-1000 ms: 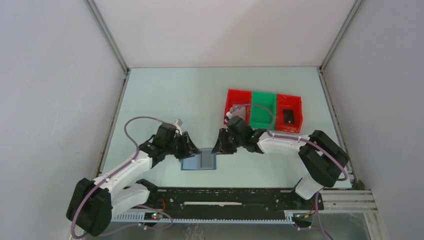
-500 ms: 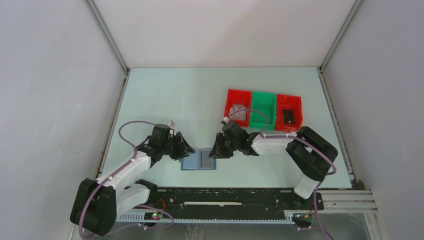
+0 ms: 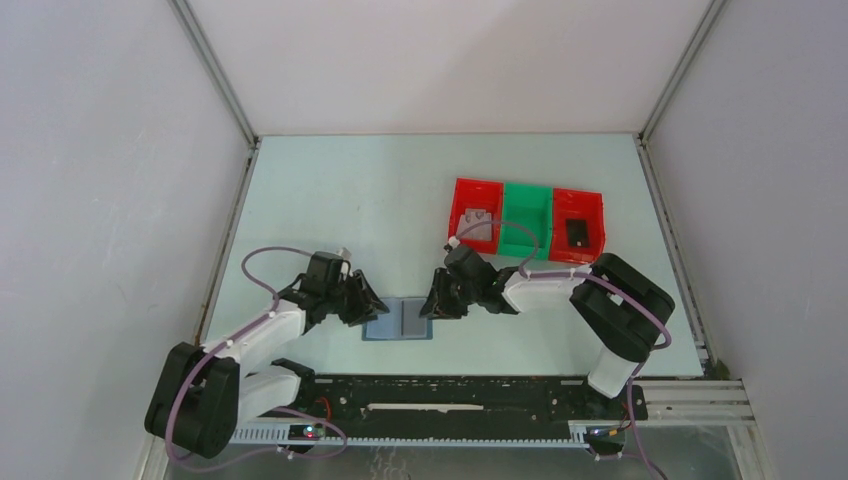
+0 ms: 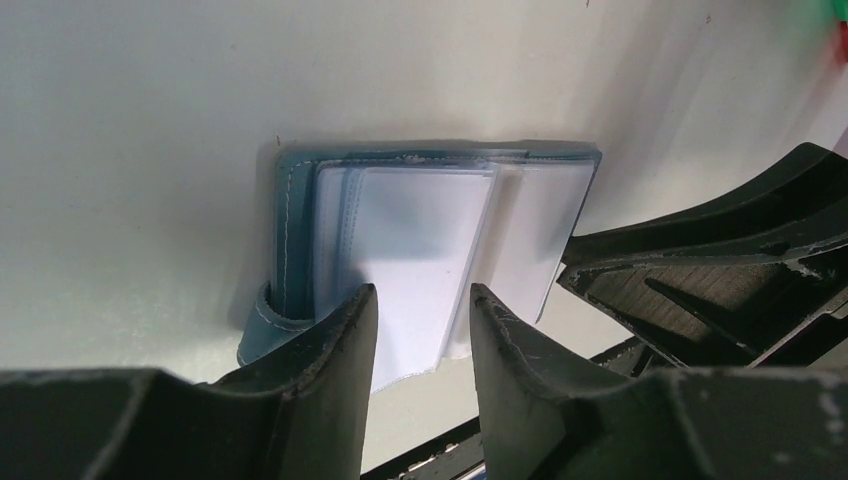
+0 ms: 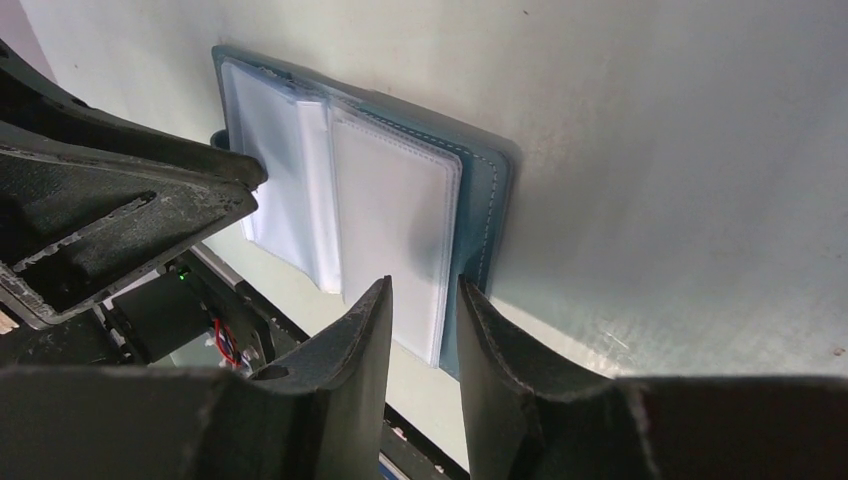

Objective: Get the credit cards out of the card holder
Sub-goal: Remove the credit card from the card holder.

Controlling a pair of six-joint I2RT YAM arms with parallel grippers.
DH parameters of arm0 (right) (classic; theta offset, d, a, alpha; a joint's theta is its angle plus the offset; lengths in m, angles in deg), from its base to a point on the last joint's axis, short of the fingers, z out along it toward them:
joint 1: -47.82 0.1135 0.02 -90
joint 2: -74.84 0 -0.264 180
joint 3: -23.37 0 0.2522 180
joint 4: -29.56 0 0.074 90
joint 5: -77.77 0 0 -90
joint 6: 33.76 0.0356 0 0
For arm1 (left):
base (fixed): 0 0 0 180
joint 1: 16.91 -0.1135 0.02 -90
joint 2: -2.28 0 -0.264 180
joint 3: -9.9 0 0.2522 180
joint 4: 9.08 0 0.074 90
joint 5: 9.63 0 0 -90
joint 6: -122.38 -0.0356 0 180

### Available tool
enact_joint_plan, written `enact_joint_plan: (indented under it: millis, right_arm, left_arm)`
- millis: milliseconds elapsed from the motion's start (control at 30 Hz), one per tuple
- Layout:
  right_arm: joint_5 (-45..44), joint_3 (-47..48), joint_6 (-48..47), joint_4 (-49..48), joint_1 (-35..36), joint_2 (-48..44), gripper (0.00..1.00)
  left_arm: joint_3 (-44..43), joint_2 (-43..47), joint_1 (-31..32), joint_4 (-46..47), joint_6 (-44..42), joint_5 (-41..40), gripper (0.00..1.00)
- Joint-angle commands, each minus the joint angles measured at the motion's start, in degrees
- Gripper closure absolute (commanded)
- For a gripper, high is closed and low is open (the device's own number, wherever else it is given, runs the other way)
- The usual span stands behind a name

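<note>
Left arm drawn back a touch since a second ago, I see the left gripper (image 3: 363, 304) and right gripper (image 3: 432, 304) both with jaws parted on nothing, card holder (image 3: 398, 323) lying open on the table (image 3: 340, 200) between them, clear sleeves (image 4: 420, 230) up.

The card holder (image 3: 398, 322) is found lying opened flat, inner face up: a teal stitched border is seen around pale translucent sleeves, fanned across both halves. One grey card (image 3: 479, 223) is noted lying in the left red bin (image 3: 462, 197), and one black card (image 3: 577, 233) in the right red bin (image 3: 598, 225).
</note>
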Motion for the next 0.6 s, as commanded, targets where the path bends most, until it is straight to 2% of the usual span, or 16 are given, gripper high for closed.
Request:
enact_joint_plan:
  millis: [0,567]
  right_arm:
    - [-0.61,-0.38,0.55,-2.93,0.88,-0.38,0.62]
    - [2.21,-0.38,1.03,-7.11,1.69,-1.26,0.63]
  left_arm:
    - [0.99,-0.56,-0.46,0.78,-1.32,-0.42,0.56]
    - [0.91,-0.12,-0.54,0.55,-1.63,-0.18,0.56]
